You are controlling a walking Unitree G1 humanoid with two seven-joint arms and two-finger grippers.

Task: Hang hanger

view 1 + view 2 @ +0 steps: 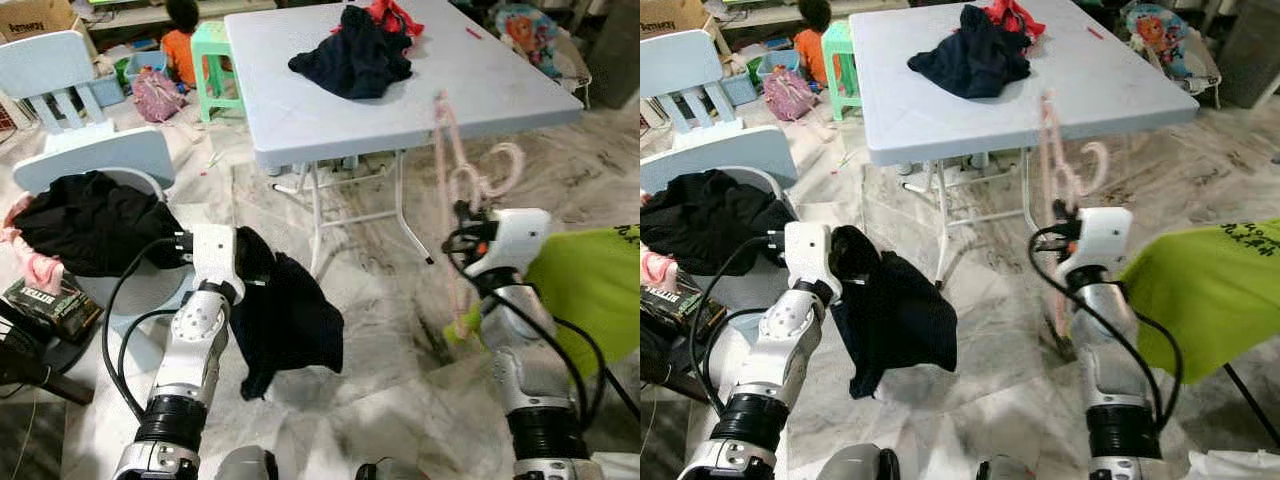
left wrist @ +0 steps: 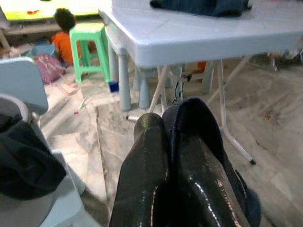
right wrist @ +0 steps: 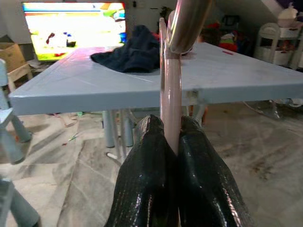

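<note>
My right gripper (image 3: 171, 137) is shut on a pale pink plastic hanger (image 1: 455, 165), held upright in front of the white folding table (image 1: 300, 120); its hook (image 1: 505, 165) curls to the right. My left gripper (image 2: 166, 125) is shut on a dark navy garment (image 1: 290, 320), which hangs down over the marble floor beside the left arm. More dark clothes (image 1: 352, 55) lie on the table top with a red piece behind them.
A round basket with black clothing (image 1: 90, 220) stands at my left. A light blue chair (image 1: 55, 75), a green stool (image 1: 212, 60) and a person in orange (image 1: 180, 45) are beyond. A lime green cloth (image 1: 590, 285) is at my right.
</note>
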